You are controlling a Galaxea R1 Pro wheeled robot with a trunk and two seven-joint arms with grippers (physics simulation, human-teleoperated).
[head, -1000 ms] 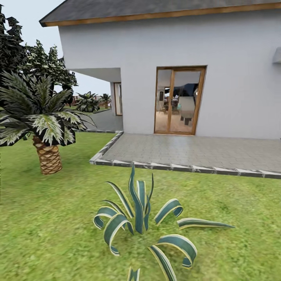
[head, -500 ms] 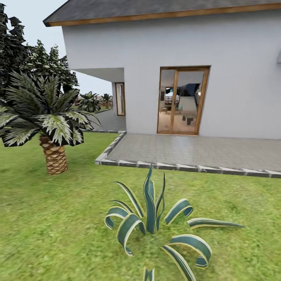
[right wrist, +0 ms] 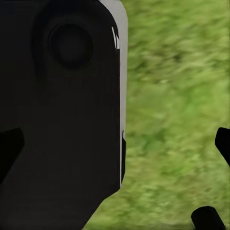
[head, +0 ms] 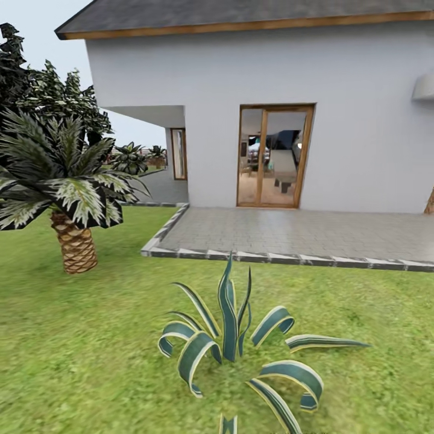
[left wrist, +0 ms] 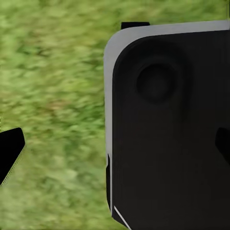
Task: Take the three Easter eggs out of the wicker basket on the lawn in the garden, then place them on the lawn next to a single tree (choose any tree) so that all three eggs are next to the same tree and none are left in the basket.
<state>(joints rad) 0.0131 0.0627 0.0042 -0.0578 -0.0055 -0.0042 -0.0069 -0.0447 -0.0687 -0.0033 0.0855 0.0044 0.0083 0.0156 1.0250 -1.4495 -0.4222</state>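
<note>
Beyond the striped agave (head: 235,343) the lawn (head: 90,337) lay eggless and basketless (eggs probably light, smooth, best cupped midway), and neither pincer's spread could be told.

Evenly and brightly lit in the head view, flat daylight with no clear source and no hard cast shadows, only a faint darkening on the lawn (head: 90,337) beneath the striped agave (head: 235,343) and the palm (head: 66,193). Sharp enough on the white house wall (head: 355,120) and the glass door (head: 271,157), with pale reflections in the panes and jagged render edges along the patio curb (head: 283,258). Soft and smeared in both wrist views, grass reduced to green blotches, black robot body (left wrist: 167,129) nearly featureless, dark and without glare.
</note>
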